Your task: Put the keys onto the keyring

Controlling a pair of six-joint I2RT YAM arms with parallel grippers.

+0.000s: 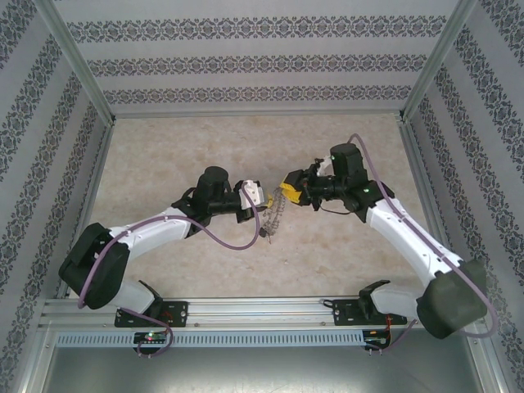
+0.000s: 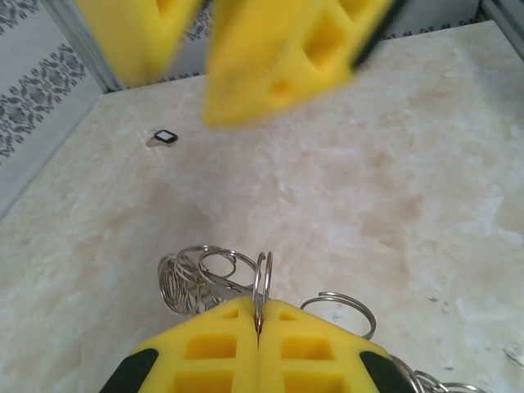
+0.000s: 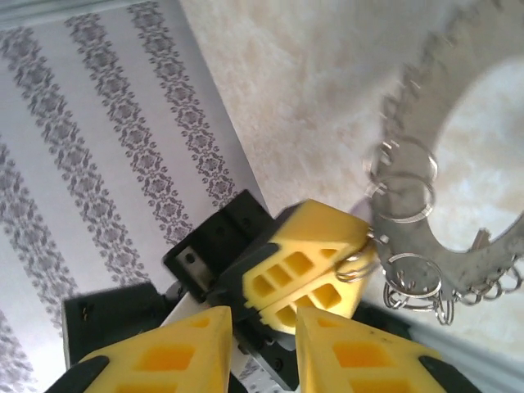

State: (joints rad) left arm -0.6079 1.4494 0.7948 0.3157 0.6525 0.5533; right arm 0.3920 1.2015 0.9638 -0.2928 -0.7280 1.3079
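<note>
The keyring (image 3: pixel 408 237) is a large flat silvery ring fringed with small wire-loop keys (image 3: pixel 413 282). In the top view it hangs (image 1: pixel 270 223) below the two grippers, which meet over the middle of the table. My left gripper (image 2: pixel 259 315) is shut on one small silvery key loop (image 2: pixel 262 282) that stands upright between its yellow fingers. More loops bunch to its left (image 2: pixel 192 278), and another sits to its right (image 2: pixel 340 307). My right gripper (image 3: pixel 260 327) stands open just short of the left gripper's fingers (image 3: pixel 307 270), with nothing between its own.
A small dark-faced piece (image 2: pixel 164 137) lies alone on the marbled table (image 1: pixel 205 147) near the far right wall. Patterned walls (image 1: pixel 246 57) and metal posts close in the table on three sides. A rail (image 1: pixel 246 309) runs along the near edge.
</note>
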